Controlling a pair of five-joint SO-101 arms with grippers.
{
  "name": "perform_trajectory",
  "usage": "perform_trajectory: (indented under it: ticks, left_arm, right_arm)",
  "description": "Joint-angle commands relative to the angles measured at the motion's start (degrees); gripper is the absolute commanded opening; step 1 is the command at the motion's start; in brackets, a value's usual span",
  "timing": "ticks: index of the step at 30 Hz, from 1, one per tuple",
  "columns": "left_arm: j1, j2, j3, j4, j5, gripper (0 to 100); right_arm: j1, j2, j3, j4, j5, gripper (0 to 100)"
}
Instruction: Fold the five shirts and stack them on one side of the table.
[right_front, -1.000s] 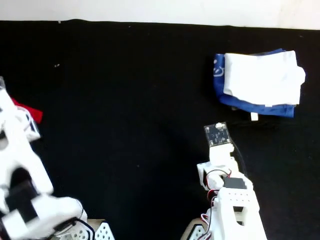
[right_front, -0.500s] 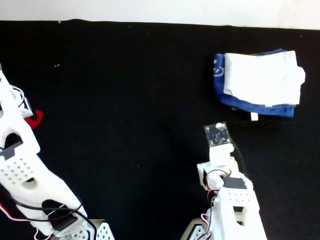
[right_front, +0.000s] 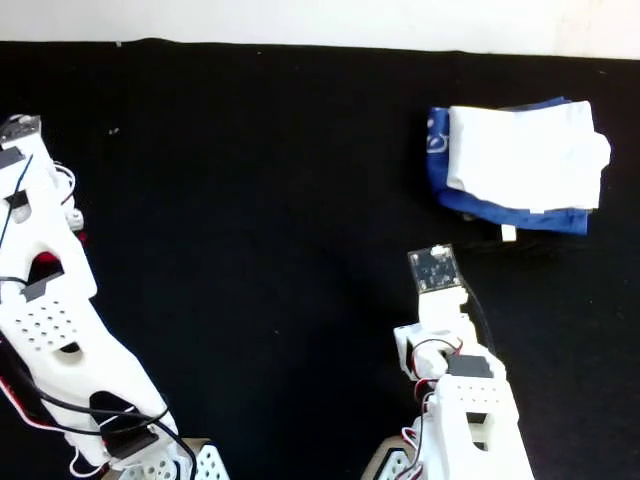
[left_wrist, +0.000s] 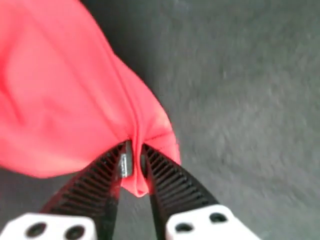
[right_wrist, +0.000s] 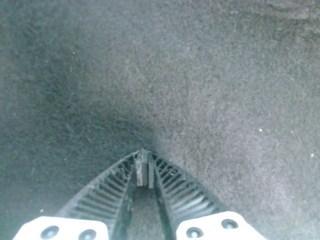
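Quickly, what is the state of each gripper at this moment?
Left gripper: closed, holding the red shirt.
Right gripper: closed, holding nothing.

Black worktop, folded blue shirt lay at its far right, white shirt stacked on top.

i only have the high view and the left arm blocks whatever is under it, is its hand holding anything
observer: yes, the left hand is shut on a fold of the red shirt.
operator: flat or bunched there
observer: bunched. The cloth creases into a ridge that runs away from the pinch, with the black table beside it.
operator: and the right hand
observer: the right hand is shut with nothing in it, with just the table in front of it.
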Motion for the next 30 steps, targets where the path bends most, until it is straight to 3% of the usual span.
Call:
perform_trajectory:
  ticks: [1, 8, 22, 26, 30]
  left_arm:
    - [6.8, -10.1, -4.4, 5.9, 4.5, 1]
    - [19.4, -26.6, -13.9, 13.4, 9.8, 1]
    - [40.8, -49.9, -29.8, 13.5, 16.4, 1]
    - [41.5, -51.2, -31.3, 14.1, 19.2, 1]
    - [34.9, -51.0, -21.1, 17.8, 19.2, 1]
  right_arm:
    - [1.4, -0.2, 0.3, -1.4, 0.4, 1.2]
    - [1.4, -0.2, 0.4, -1.4, 0.4, 1.2]
    - [1.4, -0.3, 0.4, -1.4, 0.4, 1.2]
    - [1.4, -0.3, 0.4, -1.4, 0.4, 1.2]
    - [1.4, -0.5, 0.4, -1.4, 0.4, 1.2]
